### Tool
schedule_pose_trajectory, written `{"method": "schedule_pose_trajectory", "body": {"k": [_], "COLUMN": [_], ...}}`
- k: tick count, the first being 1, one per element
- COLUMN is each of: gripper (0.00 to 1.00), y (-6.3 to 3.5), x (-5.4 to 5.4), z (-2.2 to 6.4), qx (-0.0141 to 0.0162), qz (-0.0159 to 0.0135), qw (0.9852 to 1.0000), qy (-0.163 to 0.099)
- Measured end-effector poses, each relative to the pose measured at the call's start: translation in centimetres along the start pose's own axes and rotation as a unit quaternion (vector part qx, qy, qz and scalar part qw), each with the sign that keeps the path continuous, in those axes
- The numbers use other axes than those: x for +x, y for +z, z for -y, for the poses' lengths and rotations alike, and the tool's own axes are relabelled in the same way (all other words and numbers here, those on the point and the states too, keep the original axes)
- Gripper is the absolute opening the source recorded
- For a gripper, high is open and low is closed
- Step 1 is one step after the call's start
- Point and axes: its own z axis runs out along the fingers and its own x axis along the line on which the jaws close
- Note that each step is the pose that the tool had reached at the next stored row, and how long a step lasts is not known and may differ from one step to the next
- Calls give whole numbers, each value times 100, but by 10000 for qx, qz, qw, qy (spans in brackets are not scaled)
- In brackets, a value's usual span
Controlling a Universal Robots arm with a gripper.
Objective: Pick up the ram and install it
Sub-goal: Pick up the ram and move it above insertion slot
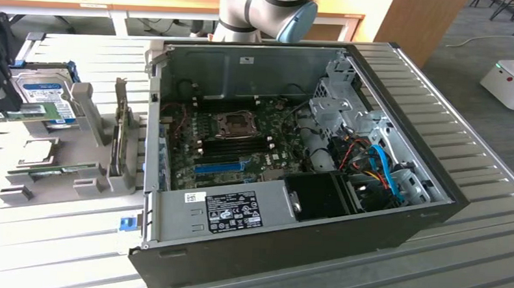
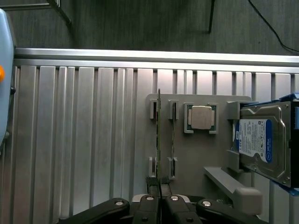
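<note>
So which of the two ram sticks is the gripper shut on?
The ram running edge-on into the gripper; the other stick sits slotted in the holder beside it.

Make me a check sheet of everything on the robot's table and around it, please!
Surface: ribbed metal table, carrying an open computer case and a grey holder.
Job's things: ram, a thin stick seen edge-on, gripped at the grey holder.
Clutter: hard drive and processor chip sitting in the holder.
Grippers: gripper shut on the ram.
Cables: blue and red cables inside the case.
Surroundings: wooden desks behind the table; white machine on the floor.
</note>
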Motion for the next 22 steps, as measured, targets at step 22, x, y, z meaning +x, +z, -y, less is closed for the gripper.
{"method": "schedule_pose_trajectory", "body": {"k": [22], "gripper": [12], "y": [-35], "x": [2], "z": [244], "qx": [-2], "qz": [0], "qw": [10000], "qy": [0]}}
